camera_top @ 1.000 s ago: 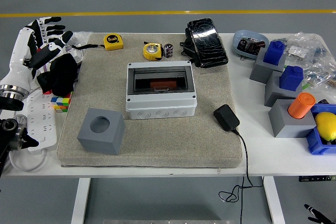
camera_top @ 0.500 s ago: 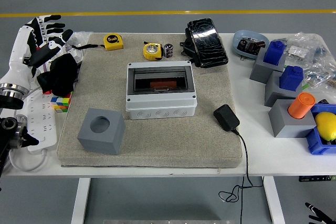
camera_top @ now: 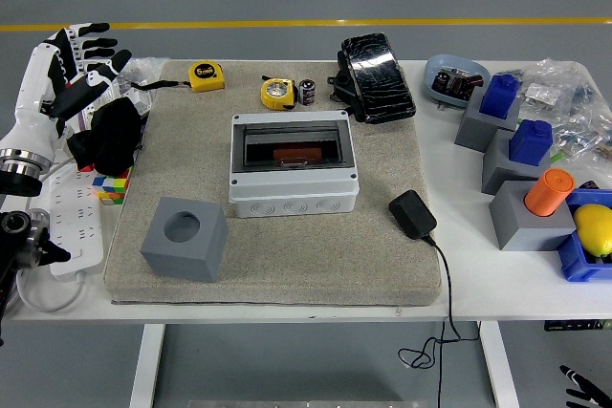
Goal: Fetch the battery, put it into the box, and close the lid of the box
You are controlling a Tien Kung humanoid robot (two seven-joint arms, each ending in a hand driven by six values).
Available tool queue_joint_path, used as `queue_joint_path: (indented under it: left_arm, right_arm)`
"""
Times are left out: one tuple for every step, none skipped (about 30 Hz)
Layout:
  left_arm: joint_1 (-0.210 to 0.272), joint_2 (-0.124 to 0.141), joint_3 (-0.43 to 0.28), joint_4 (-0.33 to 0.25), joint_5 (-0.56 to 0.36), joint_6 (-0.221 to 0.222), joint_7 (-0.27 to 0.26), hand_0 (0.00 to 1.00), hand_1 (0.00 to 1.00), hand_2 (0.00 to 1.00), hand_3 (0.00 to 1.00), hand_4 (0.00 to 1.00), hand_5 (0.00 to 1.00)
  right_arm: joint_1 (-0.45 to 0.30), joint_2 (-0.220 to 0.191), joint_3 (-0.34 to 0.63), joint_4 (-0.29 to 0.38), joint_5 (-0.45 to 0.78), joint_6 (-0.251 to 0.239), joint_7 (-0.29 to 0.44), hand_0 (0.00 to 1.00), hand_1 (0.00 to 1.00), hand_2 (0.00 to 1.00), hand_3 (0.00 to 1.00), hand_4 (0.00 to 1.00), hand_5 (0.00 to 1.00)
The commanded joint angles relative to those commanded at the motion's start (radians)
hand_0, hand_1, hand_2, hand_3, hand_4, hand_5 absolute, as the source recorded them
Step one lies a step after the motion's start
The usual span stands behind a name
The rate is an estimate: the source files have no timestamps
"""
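- The battery (camera_top: 307, 92), a small dark cylinder, is seen standing on the grey mat (camera_top: 382, 265) behind the box (camera_top: 294, 161), just beside a yellow tape measure (camera_top: 277, 93); it is not inside the box
- The box is seen in the middle of the mat with its smoky transparent lid (camera_top: 292, 144) lying flat over the opening, so it is judged to be down; whether it is latched cannot be told
- Something orange-red is seen through the lid, but it cannot be identified
- The left robot hand (camera_top: 84, 62) is held over the far left edge of the surface (camera_top: 459, 298), well apart from the battery and the box, with its fingers spread and nothing held
- The right robot hand is only partly seen; some of its fingers show at the lower right corner below the surface
- As things lie, the fetching and placing are judged still to be owed, since the battery is outside the box
- With the lid down over the opening, access would be needed before the battery could go in, and the lid would have to be shut once more afterwards
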Motion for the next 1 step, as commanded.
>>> queue_joint_path:
  left_arm:
    - [0.0, 0.0, 0.0, 0.0, 0.0, 0.0, -0.001, 0.532, 0.664, 0.66, 0.704, 0.997, 0.542]
  right_arm:
    - [0.0, 0.0, 0.0, 0.0, 0.0, 0.0, 0.0, 0.647, 0.708, 0.697, 0.577, 0.944, 0.543]
